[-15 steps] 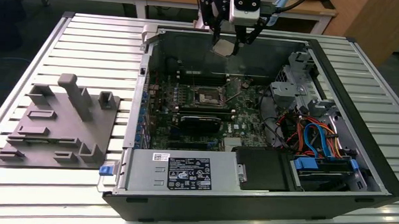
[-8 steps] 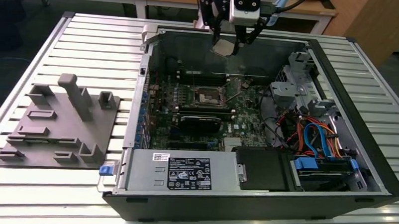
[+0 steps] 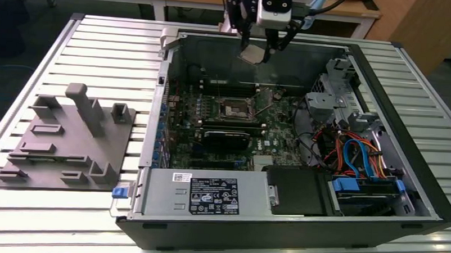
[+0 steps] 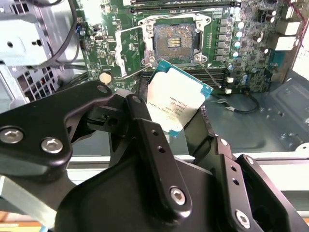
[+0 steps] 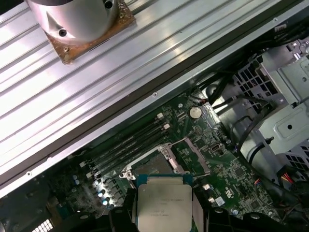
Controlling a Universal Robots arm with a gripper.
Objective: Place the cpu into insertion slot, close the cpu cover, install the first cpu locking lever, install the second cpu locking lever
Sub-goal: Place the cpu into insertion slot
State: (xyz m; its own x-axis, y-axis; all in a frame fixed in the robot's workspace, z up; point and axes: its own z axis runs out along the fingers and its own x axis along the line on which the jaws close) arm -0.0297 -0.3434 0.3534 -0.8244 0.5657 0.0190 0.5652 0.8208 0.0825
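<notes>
The black claw (image 4: pixel 170 116) pinched the flat, square, silver-topped cpu (image 4: pixel 177 96) by two edges, tilted, well above the dark square insertion slot (image 4: pixel 175 42), which lay open beneath.

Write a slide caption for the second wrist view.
Pincer grips the cpu in the air, short of the empty insertion slot, cpu cover swung open.

Legible text: none; all print is too fine to make out.
cpu (image 4: pixel 176 104): several lines of dark print on its silver-grey top, seen in both wrist views; unreadable.
Black label (image 3: pixel 213 197): on the grey power supply box (image 3: pixel 162 200); white print and small marks, unreadable.
White sticker (image 3: pixel 181 177): on the same box, just beside the black label; dark print, unreadable.
Motherboard (image 4: pixel 256 43): tiny white markings beside its parts; unreadable.
</notes>
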